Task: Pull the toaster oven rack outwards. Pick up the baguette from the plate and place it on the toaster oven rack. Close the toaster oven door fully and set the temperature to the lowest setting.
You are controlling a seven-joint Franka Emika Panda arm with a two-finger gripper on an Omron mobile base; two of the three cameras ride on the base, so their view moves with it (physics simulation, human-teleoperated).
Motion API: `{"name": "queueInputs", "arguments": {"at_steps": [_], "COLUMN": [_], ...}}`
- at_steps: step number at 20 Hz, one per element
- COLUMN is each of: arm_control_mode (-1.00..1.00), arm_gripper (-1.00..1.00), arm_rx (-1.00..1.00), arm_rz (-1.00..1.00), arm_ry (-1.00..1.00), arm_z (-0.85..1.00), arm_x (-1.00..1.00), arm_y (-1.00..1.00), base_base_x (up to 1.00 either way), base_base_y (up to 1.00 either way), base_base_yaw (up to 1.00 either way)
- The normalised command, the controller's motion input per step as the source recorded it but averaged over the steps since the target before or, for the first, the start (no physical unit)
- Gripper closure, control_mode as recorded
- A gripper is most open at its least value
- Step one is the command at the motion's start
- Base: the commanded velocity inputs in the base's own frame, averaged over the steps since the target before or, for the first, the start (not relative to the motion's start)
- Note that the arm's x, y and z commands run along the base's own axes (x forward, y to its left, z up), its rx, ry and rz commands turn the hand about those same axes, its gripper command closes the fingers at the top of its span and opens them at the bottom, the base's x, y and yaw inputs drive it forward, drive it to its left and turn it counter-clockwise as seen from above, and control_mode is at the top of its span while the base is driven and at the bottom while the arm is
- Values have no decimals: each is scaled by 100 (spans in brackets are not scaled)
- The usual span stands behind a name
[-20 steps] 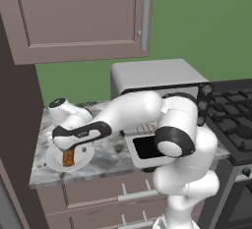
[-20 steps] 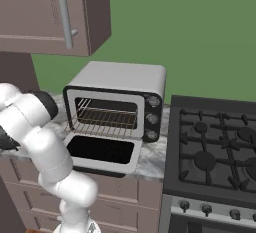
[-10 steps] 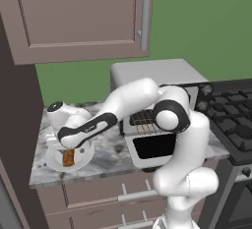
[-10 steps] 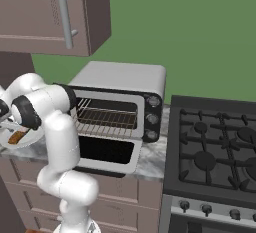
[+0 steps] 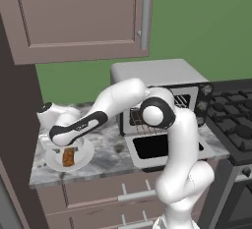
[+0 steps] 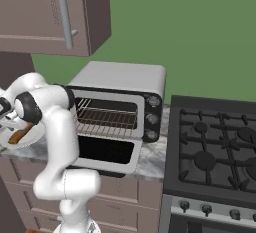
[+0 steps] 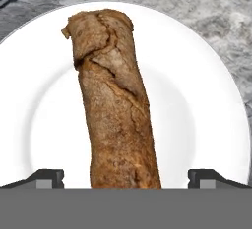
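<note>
Jaws (image 7: pixel 126 178) spread wide, one dark tip at either side of the baguette (image 7: pixel 115 105), neither tip touching the crust. Baguette lying flat across the middle of the plate (image 7: pixel 206 100), crust cracked at the far end, near end running out of the hand view between the tips. Plate white, round, shallow-rimmed, resting on the grey marbled bench (image 5: pixel 106 149) near its left end, close to the front edge. In the left base view, hand poised low directly over plate (image 5: pixel 49 160) and baguette (image 5: pixel 68 157). Toaster oven (image 6: pixel 125 79) standing further right on the same bench, against the back, well apart from the plate. Toaster oven door (image 6: pixel 107 153) folded down flat toward the front edge of the bench, dark glass facing up. Toaster oven rack (image 6: pixel 107 118) visible as a wire grid in the open cavity; whether drawn outwards cannot be told. Three knobs in a column on the dark strip at the oven's right side. Black stove (image 6: pixel 220 147) just beside the right end of the bench. Brown wall cabinet (image 5: pixel 74 16) above the bench's left part.
</note>
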Motion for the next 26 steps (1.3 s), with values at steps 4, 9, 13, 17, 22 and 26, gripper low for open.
{"name": "queueInputs", "arguments": {"at_steps": [4, 9, 13, 17, 22, 26], "arm_control_mode": [-100, -100, -100, -100, -100, -100], "arm_gripper": [-100, -100, -100, -100, -100, -100], "arm_rx": [-3, -1, 0, 0, 3, 9], "arm_rz": [0, 0, 0, 0, 0, 0], "arm_ry": [0, 0, 0, 0, 0, 0], "arm_z": [-18, -9, -1, -6, -27, -36], "arm_x": [0, 0, 0, -1, 0, 0], "arm_y": [-3, -23, -31, -33, -16, -1], "base_base_x": [0, 0, 0, 0, 0, 0], "base_base_y": [0, 0, 0, 0, 0, 0], "base_base_yaw": [0, 0, 0, 0, 0, 0]}}
